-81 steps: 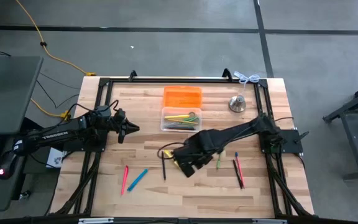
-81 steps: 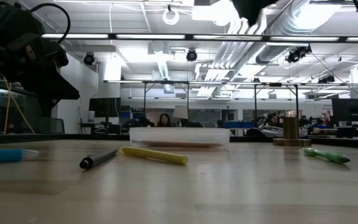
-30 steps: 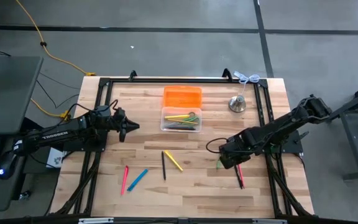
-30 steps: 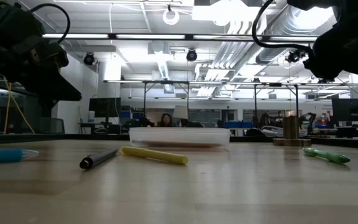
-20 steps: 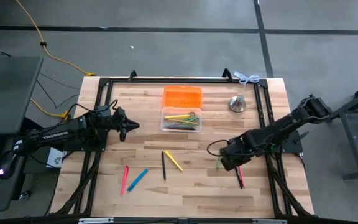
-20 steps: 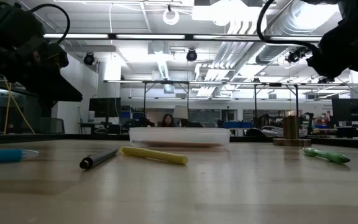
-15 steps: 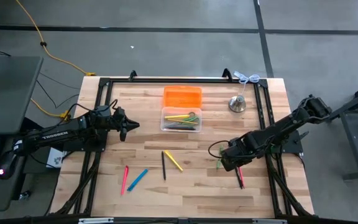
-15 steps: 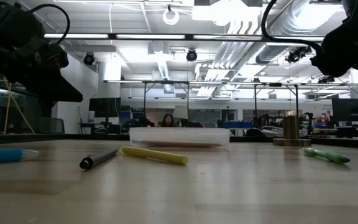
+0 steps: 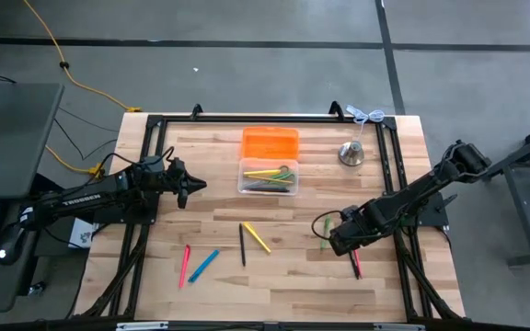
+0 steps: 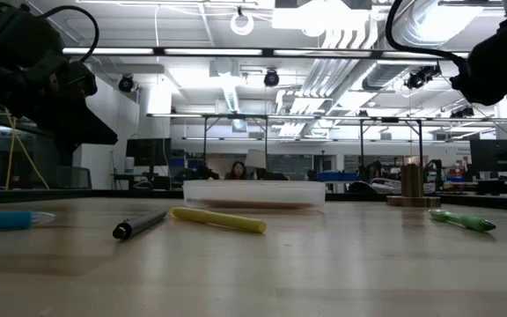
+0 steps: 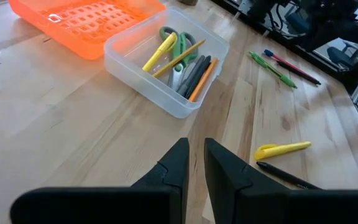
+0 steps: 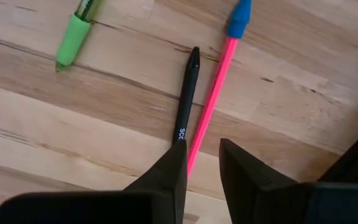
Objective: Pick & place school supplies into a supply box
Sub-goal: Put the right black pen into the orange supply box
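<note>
From above, the right gripper [image 9: 332, 241] sits low near the tabletop's right edge, nose down among three loose supplies: the green pen [image 9: 325, 228] just beside it on the far side, the black pen [image 9: 353, 261] and pink pen [image 9: 357, 267] poking out toward the near edge. The supply box [image 9: 269, 176] stands at mid-table toward the far edge, already holding several pieces, with the orange tray [image 9: 270, 142] just behind it and the silver bell [image 9: 351, 153] off to its right. The left gripper [image 9: 194, 187] waits in the air at the left side, well apart from these three pens. At table height, the green pen [image 10: 461, 220] lies flat at the right, the box [image 10: 253, 192] pale in the middle distance, and the right arm is only a dark mass in the upper corner. Past the left gripper's [image 11: 192, 163] fingers, a narrow gap and nothing in it; the box [image 11: 166, 62] is ahead. The right wrist view is the telling one: the right gripper [image 12: 202, 163] has its fingers slightly parted and empty, and the black pen [image 12: 186, 93] and pink pen [image 12: 214, 96] run lengthwise straight out from that gap, side by side and nearly touching. I'd say the right arm is plainly the nearer one, though closing on one pen without the other looks tricky.
</note>
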